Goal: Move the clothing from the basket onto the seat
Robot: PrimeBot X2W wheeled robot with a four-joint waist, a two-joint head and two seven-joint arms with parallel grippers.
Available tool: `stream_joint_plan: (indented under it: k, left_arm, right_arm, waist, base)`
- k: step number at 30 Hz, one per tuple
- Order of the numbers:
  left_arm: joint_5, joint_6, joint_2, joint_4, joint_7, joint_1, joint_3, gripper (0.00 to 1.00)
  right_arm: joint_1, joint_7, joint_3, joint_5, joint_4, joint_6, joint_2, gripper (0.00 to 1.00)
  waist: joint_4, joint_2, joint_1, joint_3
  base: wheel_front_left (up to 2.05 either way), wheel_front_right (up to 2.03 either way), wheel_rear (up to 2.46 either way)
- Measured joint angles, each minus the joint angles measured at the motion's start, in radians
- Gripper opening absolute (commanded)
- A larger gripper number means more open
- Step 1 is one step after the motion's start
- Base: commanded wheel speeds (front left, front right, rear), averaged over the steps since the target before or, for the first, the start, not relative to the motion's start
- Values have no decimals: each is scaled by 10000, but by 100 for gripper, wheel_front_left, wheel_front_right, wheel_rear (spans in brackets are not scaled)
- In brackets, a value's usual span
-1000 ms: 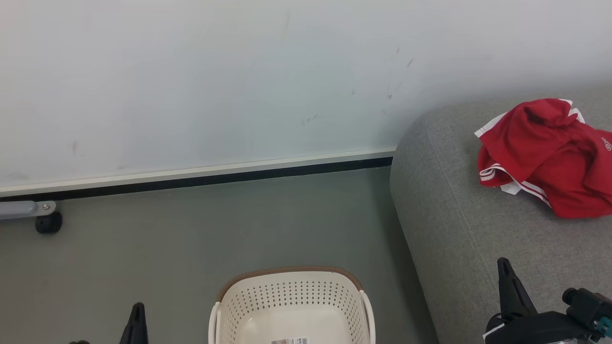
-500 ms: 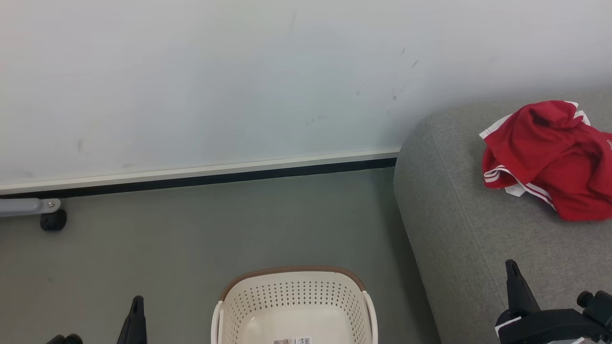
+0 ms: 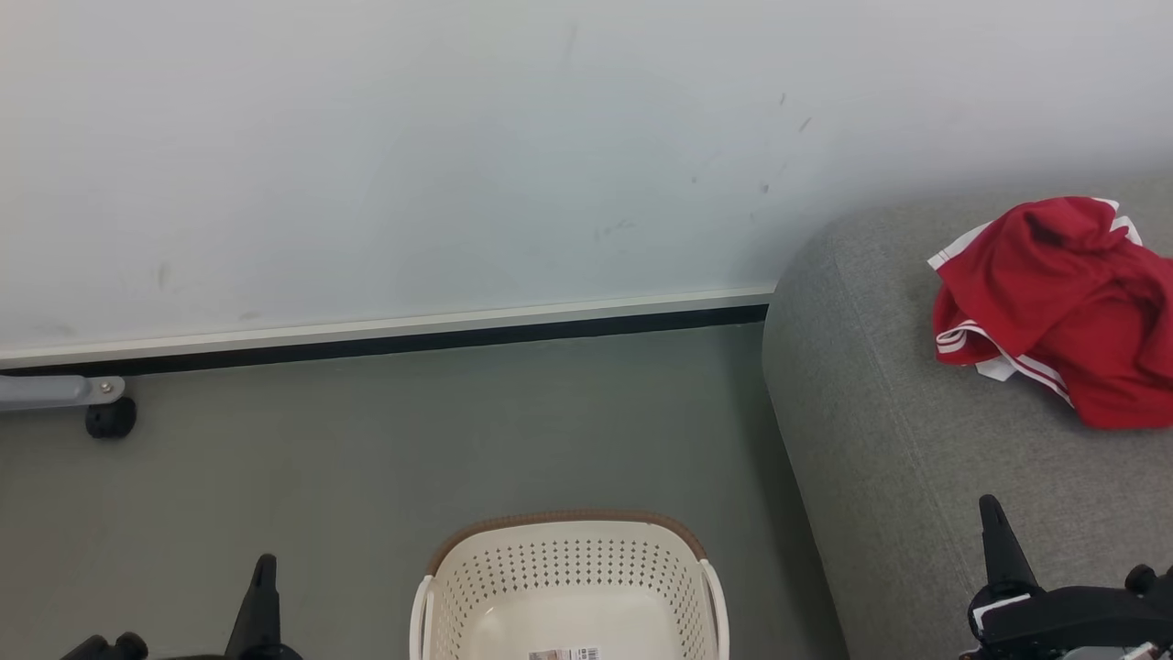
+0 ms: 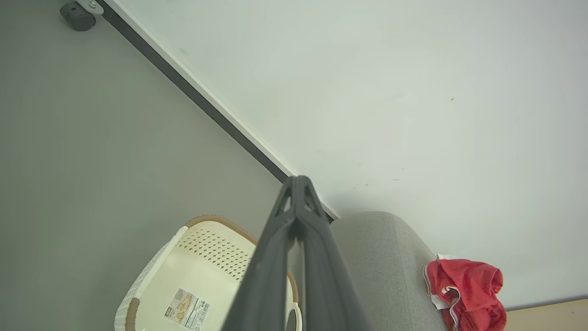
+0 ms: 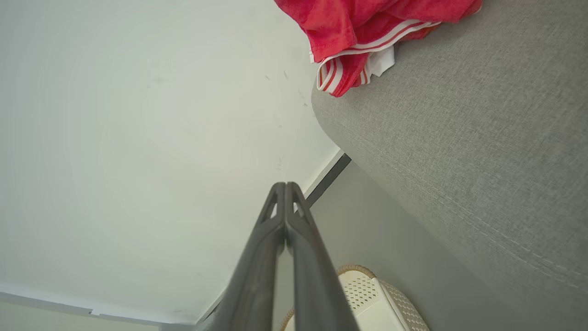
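Observation:
Red clothing with white stripes lies crumpled on the grey seat at the right, also in the left wrist view as clothing and in the right wrist view as clothing. The cream basket with a brown rim stands on the floor at the bottom centre; its inside holds just a label. My left gripper is shut at the lower left, left of the basket; in its own view the gripper has its tips together. My right gripper is shut over the seat's front; its tips touch.
A pale wall with a dark baseboard runs behind the grey floor. A grey frame leg with a black caster stands at the left by the wall. Bare floor lies between basket, wall and seat.
The whole head view has shifted slightly right and down, so the camera has turned. The right gripper sits further right in view; the clothing lies unchanged on the seat.

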Motion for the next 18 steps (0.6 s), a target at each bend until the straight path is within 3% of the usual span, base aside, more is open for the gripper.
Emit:
stream_joint_plan:
  k: [18]
  left_arm:
    - [-2059,-443,-213,316,612,-485,372,0]
  right_arm:
    - [-101,602,-732,2240,244,391,291,0]
  waist:
    - [141,0,0,-10]
  base:
    - [0,0,0]
